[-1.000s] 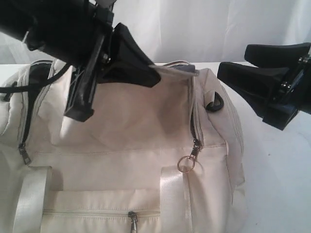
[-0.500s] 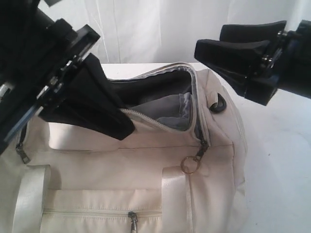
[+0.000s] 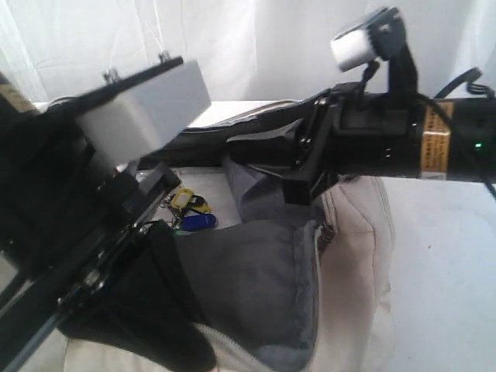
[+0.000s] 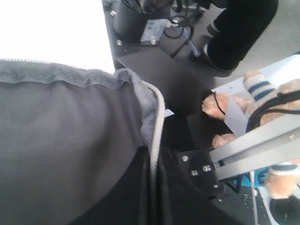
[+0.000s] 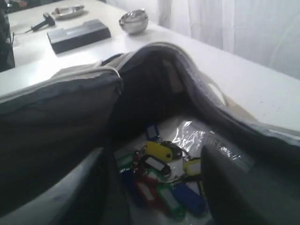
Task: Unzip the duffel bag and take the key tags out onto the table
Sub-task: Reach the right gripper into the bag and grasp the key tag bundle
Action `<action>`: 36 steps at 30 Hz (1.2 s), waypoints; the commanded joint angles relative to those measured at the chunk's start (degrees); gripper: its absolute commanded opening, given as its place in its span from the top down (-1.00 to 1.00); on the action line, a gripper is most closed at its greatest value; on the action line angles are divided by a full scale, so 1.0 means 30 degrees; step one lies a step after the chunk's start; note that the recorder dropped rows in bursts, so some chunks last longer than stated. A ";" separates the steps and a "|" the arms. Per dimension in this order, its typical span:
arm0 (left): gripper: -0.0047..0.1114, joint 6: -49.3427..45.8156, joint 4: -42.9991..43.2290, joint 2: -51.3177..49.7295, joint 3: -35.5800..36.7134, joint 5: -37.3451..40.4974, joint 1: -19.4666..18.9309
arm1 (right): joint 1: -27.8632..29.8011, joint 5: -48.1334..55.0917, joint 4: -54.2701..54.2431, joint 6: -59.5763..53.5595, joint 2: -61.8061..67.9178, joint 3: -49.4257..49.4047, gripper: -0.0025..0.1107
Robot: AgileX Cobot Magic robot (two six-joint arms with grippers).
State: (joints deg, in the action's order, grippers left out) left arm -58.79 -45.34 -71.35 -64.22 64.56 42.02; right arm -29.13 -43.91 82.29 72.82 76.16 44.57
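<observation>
The cream duffel bag (image 3: 358, 232) lies wide open on the white table (image 3: 442, 294), its dark grey lining (image 3: 263, 287) folded outward. My left gripper (image 3: 194, 345) is shut on the bag's zipper edge (image 4: 153, 164), holding the flap down at the front. The key tags (image 3: 191, 210), a bunch of yellow, blue, red, green and black tags (image 5: 161, 180), lie on the bag's floor. My right gripper (image 3: 240, 143) reaches across over the opening. It is half open (image 5: 159, 197), high above the tags.
A clear plastic packet (image 5: 199, 136) lies under the tags inside the bag. Farther along the table stand a black box (image 5: 77, 35), a metal bowl (image 5: 133, 21) and a small dish (image 5: 68, 11). A white curtain hangs behind.
My left gripper has pulled the flap down and forward, opening the bag wide and baring the key tags. My right gripper has swung left from beside the bag to over the opening.
</observation>
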 commanded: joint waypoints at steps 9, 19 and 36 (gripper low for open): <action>0.76 -0.0466 -0.0046 0.1345 0.0806 0.0971 0.0236 | -0.3336 -0.1638 0.0786 0.1141 0.5443 0.1975 0.00; -0.24 -0.0334 0.0045 0.2017 0.0806 0.1242 0.0199 | -0.4807 -0.2707 0.0708 0.1180 0.6562 0.2100 0.00; -0.16 0.9967 1.3904 0.7165 -0.1969 -0.1699 0.0158 | -1.0282 -0.0901 0.2650 0.2484 0.6853 0.2058 0.00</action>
State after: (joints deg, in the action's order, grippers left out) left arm -36.38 -9.49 -53.21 -69.48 62.42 42.18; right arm -57.24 -49.75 87.22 78.62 96.18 50.67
